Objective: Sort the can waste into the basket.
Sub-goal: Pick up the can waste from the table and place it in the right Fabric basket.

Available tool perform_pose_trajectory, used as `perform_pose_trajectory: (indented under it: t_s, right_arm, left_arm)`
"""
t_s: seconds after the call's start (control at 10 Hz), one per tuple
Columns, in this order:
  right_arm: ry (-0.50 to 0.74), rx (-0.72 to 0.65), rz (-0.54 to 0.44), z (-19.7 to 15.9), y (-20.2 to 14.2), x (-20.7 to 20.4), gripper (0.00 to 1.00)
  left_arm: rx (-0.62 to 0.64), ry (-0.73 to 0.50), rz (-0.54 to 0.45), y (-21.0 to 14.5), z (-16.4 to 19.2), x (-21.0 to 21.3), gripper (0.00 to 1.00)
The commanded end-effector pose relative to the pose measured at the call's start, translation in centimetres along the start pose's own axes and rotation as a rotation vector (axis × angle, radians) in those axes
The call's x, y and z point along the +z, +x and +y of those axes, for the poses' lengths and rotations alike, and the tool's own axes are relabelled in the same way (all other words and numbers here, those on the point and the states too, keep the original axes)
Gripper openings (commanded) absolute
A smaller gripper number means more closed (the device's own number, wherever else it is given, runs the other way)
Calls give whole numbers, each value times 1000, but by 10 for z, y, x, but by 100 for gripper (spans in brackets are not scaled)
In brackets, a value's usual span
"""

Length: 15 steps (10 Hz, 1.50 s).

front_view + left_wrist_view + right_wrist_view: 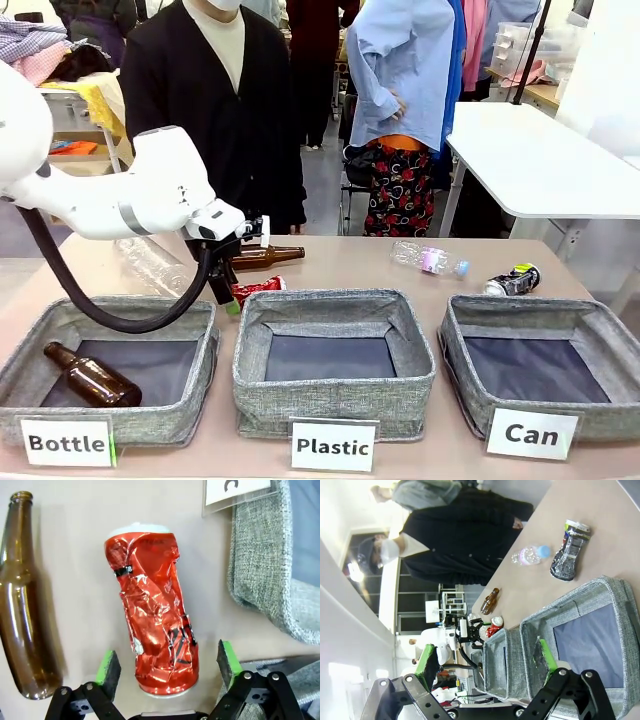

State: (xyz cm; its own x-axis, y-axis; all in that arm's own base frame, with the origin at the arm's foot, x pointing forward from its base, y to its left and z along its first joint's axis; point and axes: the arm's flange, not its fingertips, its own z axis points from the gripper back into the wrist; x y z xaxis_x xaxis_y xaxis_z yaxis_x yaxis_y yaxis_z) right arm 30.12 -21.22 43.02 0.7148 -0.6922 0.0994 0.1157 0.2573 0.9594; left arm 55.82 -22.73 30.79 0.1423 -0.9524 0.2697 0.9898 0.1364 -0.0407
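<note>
Front faces across table (340,262); all share red can (258,289).

I take this for a robotics test room rather than a home; my table (340,262) carries three grey fabric bins with printed labels, the Bottle bin (22,362), the Plastic bin (330,298), the Can basket (530,303); a person (220,110) watches across it; behind stand a white table (540,160), heaped clothes (35,45) and a clear storage box (522,45).
</note>
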Motion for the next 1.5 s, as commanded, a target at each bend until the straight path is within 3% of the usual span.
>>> perform_pose_trajectory:
  t_s: [0.0, 0.1, 0.2, 0.3, 0.4, 0.6, 0.7, 0.9, 1.2, 1.4]
  right_arm:
    - [28, 26, -15, 0, 3, -2, 100]
    - [28, 26, -15, 0, 3, -2, 100]
    - [28, 26, -15, 0, 3, -2, 100]
    - [28, 26, -15, 0, 3, -2, 100]
    - [28, 26, -15, 0, 3, -2, 100]
    - [28, 26, -15, 0, 3, -2, 100]
    - [28, 26, -15, 0, 3, -2, 100]
    - [28, 26, -15, 0, 3, -2, 100]
    - [28, 26, -15, 0, 3, -2, 100]
    - [28, 26, -15, 0, 3, -2, 100]
  left_arm:
    - [-28, -24, -12, 2, 2, -5, 100]
    - [-10, -27, -2, 5, 2, -9, 100]
    - [-18, -24, 11, 7, 5, -10, 42]
    - [-17, -26, 13, 5, 5, -9, 42]
    - [-17, -25, 15, 5, 5, -10, 0]
    - [-13, -7, 26, 5, 5, -11, 0]
    - [-14, 1, 19, 4, 2, -8, 15]
    - [4, 37, 10, -3, -6, 10, 0]
    - [9, 147, -85, -9, -62, 84, 0]
    - [13, 103, -98, -28, -103, 143, 0]
